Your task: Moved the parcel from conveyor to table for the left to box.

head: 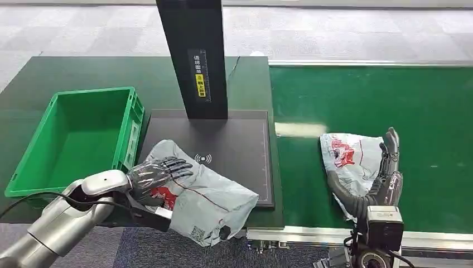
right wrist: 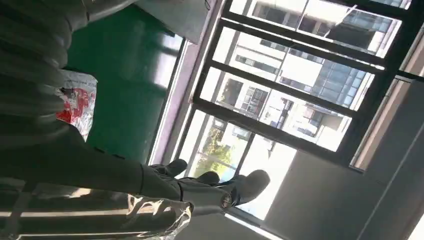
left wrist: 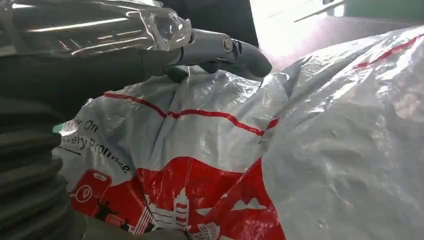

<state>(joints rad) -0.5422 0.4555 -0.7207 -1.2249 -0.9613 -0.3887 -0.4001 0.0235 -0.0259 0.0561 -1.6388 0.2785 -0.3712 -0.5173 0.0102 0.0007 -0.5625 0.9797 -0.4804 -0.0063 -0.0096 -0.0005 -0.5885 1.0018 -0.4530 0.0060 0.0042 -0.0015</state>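
Starting at the table's left side, I see the green box (head: 78, 139) empty. My left hand (head: 156, 174) rests fingers-down on a parcel (head: 206, 201) overhanging the table's front edge; I cannot tell whether it grips. On the conveyor (head: 390, 95), my right hand (head: 389, 162) stands open beside a second parcel (head: 348, 159), not holding it. Boxing remains undone, I judge.

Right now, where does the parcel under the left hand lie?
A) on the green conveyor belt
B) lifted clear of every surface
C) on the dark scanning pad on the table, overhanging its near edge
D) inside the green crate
C: the left hand rests on the grey parcel, which lies on the dark pad beside the green crate, its near end overhanging the table edge.
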